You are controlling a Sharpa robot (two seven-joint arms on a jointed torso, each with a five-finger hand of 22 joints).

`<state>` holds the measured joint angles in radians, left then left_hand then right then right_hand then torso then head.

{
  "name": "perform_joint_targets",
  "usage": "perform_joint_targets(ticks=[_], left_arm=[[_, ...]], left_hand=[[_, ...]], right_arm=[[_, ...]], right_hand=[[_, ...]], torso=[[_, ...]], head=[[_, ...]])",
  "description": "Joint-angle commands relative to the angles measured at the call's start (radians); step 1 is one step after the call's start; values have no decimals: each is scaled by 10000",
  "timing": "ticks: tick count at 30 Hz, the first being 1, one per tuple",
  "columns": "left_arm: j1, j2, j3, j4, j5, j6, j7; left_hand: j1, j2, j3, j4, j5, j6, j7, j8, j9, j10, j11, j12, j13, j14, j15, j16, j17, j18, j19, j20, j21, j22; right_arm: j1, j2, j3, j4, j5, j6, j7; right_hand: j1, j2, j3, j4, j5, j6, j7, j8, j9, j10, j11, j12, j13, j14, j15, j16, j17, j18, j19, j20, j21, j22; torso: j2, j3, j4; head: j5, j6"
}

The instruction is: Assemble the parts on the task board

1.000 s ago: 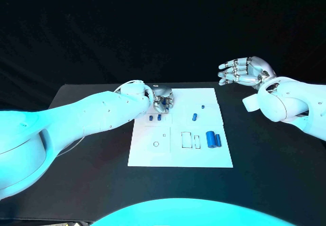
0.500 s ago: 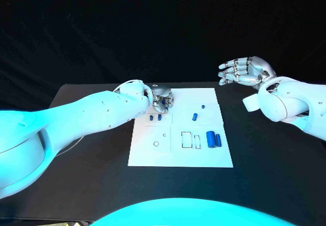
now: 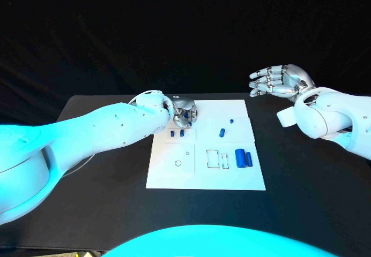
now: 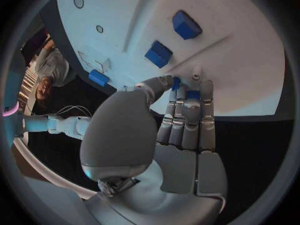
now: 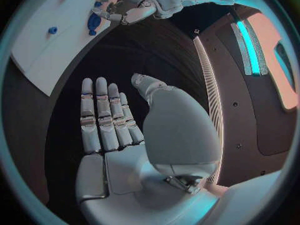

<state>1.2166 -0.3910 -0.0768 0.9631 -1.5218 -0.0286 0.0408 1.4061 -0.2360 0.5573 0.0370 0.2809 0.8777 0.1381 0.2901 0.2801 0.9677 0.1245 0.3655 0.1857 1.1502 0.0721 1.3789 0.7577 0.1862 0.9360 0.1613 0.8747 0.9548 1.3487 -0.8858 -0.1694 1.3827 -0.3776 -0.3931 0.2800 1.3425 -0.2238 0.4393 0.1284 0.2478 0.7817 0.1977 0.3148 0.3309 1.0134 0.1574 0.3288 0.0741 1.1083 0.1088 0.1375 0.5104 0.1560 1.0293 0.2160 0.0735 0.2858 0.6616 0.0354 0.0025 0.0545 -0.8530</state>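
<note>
Little has moved: left hand [image 3: 182,113] pinches a blue part [image 4: 177,82]; right hand [image 3: 279,80] hovers spread.

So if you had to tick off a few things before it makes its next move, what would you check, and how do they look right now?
1. Left hand at the task board's far edge, fingers reaching the board: ok.
2. Small blue part between the left thumb and fingertips: seems pinched; firmness cannot tell.
3. Two blue blocks close beyond the fingers, untouched: ok.
4. Right hand raised off the board, holding nothing: ok.
5. Two blue cylinders lying side by side on the board's right part: ok.
</note>
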Motion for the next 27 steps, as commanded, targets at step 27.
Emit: perform_joint_targets(ticks=[27], left_arm=[[-80, -120, -55, 104, -4, -59, 129]], left_hand=[[-84, 201, -125, -23, -55, 332, 60, -184, 295, -220, 116, -547, -255, 356, -62, 485, 242, -37, 263, 2, 206, 208]], right_arm=[[-34, 26, 3, -14, 3, 49, 38]], right_hand=[[-172, 29, 311, 29, 60, 150, 207, -177, -57, 192, -48, -148, -80, 146, -53, -85, -85, 271, 192, -23, 30, -93]], torso=[[1, 4, -12]], head=[[50, 8]])
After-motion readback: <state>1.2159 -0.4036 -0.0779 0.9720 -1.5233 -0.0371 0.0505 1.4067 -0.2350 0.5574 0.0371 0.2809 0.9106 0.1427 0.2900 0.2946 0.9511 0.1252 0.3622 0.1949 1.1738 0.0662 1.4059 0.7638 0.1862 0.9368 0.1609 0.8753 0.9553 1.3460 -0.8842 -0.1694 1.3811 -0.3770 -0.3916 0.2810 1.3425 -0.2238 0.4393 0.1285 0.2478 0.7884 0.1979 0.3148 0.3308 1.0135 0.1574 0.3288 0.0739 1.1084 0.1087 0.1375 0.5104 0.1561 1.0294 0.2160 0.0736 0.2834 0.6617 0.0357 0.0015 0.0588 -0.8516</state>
